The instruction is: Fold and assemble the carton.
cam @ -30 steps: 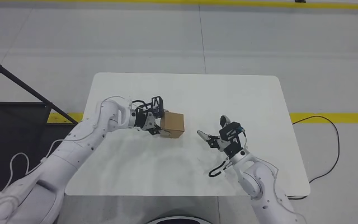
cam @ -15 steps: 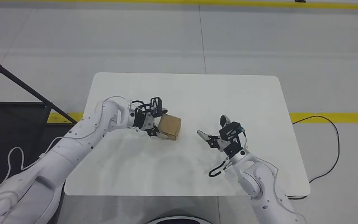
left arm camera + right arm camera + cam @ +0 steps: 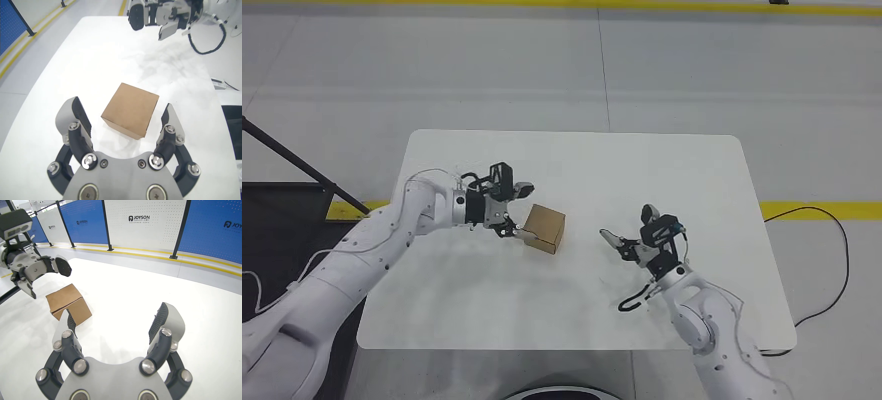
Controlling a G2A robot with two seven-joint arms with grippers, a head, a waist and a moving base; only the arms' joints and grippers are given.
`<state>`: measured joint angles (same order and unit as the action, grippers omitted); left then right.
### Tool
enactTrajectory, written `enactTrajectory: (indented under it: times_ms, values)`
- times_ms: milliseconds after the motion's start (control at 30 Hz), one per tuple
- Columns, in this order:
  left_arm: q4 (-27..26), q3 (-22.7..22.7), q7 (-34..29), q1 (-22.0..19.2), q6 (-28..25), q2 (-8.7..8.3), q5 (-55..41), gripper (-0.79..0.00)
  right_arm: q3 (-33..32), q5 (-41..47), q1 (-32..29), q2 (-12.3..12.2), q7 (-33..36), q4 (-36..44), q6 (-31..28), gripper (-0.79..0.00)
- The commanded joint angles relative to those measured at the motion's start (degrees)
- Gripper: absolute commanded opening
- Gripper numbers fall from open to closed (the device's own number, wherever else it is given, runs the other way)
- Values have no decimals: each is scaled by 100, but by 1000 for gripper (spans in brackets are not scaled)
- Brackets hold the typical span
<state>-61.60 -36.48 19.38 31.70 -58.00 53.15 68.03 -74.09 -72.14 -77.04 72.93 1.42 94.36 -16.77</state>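
Observation:
A small brown carton [image 3: 544,228] rests closed on the white table [image 3: 582,160], near its middle. In the left wrist view the carton [image 3: 130,111] lies just beyond my left gripper [image 3: 124,115], whose fingers stand open and apart from it. In the top view the left gripper [image 3: 514,210] sits just left of the box. My right gripper [image 3: 627,233] is open and empty, a short way to the right of the carton. From the right wrist, the carton [image 3: 70,302] shows a top seam and lies past my right gripper [image 3: 115,317].
The table's front edge [image 3: 542,347] and right part [image 3: 722,200] have free surface. A black cable loop [image 3: 637,300] hangs from the right arm. Blue and white fence panels [image 3: 143,224] stand beyond the table.
My left gripper has let go of the carton and drawn back to the left, opening. The carton dropped flat onto the table, slightly turned. The right gripper barely shifted.

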Motion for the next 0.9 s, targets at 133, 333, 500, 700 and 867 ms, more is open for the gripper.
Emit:
enactTrajectory:
  times_ms: [133, 333, 500, 700, 867]
  values:
    - [-229, -484, 264, 387, 1, -278, -580, 0, -133, -141, -78, 10, -50, 131, 690, 0]
    - [-485, -1030, 318, 902, 611, -419, -1111, 0, -317, -230, -233, -14, 59, 409, 867, 0]
    - [-716, -1443, 346, 1394, 1239, -499, -1634, 0, -400, -269, -201, -20, 348, 568, 1019, 0]
    - [-931, -1706, 252, 1708, 1933, -515, -2109, -1, -394, -268, -154, -15, 496, 600, 1105, -1]
    - [-930, -1704, 249, 1709, 1928, -514, -2097, -1, -394, -268, -156, -15, 486, 598, 1099, 0]
